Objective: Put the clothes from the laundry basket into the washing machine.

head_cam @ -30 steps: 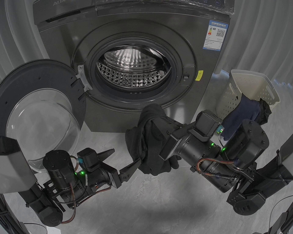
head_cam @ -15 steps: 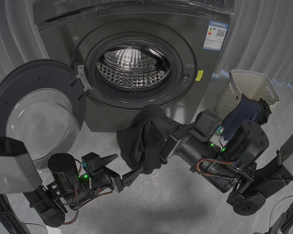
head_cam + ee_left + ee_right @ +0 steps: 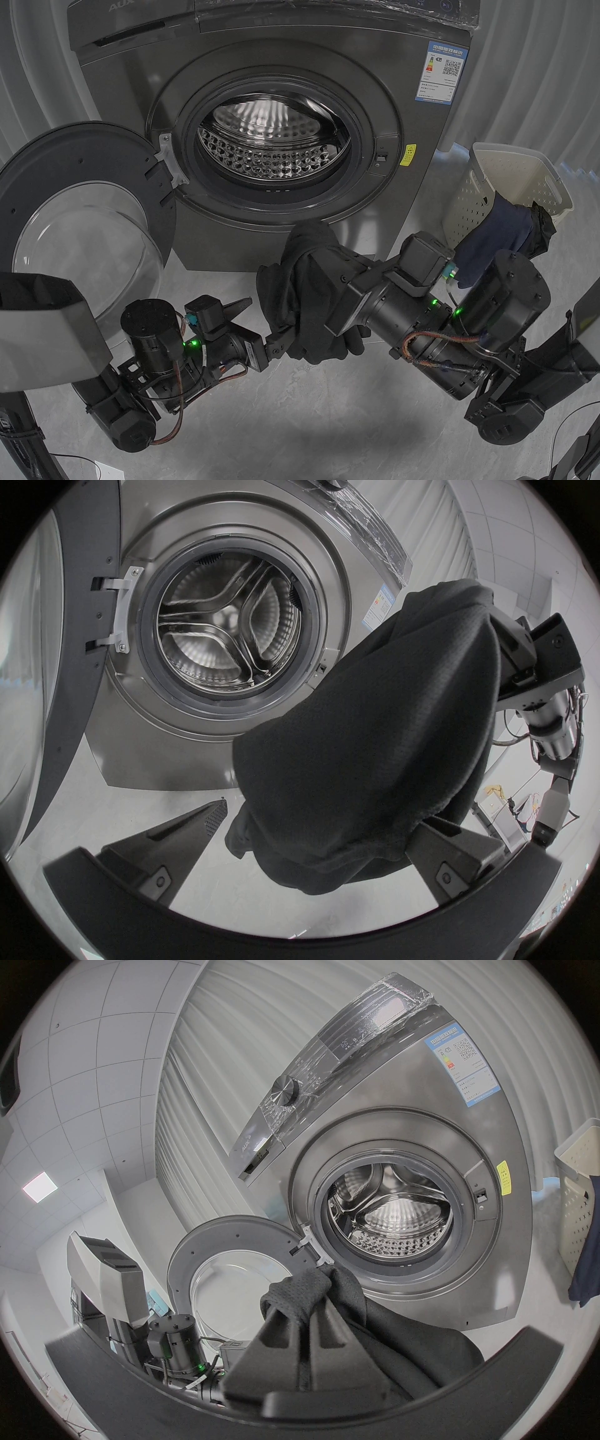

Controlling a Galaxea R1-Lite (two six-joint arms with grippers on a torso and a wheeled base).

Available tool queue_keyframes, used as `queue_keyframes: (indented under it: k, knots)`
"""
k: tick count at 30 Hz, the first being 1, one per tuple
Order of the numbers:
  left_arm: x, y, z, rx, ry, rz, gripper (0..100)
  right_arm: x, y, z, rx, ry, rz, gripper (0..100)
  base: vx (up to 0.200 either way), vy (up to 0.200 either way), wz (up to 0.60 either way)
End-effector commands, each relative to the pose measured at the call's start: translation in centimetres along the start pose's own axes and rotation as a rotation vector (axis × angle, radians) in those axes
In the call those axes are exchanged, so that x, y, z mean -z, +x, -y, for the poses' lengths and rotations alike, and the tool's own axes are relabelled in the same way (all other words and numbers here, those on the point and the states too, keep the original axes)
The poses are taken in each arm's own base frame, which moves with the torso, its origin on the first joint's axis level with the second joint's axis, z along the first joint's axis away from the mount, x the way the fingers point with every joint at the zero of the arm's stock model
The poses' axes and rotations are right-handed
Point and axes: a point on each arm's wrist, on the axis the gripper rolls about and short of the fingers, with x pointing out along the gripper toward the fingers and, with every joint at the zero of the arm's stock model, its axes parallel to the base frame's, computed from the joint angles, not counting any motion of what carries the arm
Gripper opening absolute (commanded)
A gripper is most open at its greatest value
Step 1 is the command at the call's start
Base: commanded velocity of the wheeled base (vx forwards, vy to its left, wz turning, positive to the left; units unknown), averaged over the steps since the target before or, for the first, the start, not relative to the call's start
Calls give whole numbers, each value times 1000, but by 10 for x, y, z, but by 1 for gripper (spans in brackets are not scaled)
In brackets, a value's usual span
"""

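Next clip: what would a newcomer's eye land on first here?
The dark garment, bunched in the shut right gripper, hanging just in front of the open washer. Next, the open left gripper flanking the garment's lower end, and the door swung wide to the left. A blue cloth drapes over the basket right of the washer.

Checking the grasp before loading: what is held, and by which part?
Right gripper pinches the black garment by a bunched fold; the rest drapes over it and hangs. Left gripper is open, holding nothing.
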Motion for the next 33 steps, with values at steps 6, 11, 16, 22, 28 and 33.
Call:
queue_keyframes:
  k: [6, 11, 16, 22, 28, 33]
  knots:
    - [3, 18, -10, -25, 5, 18, 0, 1, -1, -2, -4, 3, -5, 0, 0, 0, 0]
    - [-8, 19, -17, -71, 8, 69, 0, 3, -2, -1, -2, 2, -12, 0, 0, 0, 0]
    - [-35, -1, -11, -63, 9, 142, 0, 3, -2, 5, 17, -5, -11, 0, 0, 0, 0]
    - [-68, -41, 1, -32, 15, 237, 0, 2, 0, 26, 78, -26, -8, 0, 0, 0, 0]
    - [-70, -65, 5, -28, 15, 241, 0, 2, 1, 35, 102, -36, -10, 0, 0, 0, 0]
    - [-85, -74, 12, 0, 16, 306, 0, 11, 3, 37, 107, -37, -30, 0, 0, 0, 0]
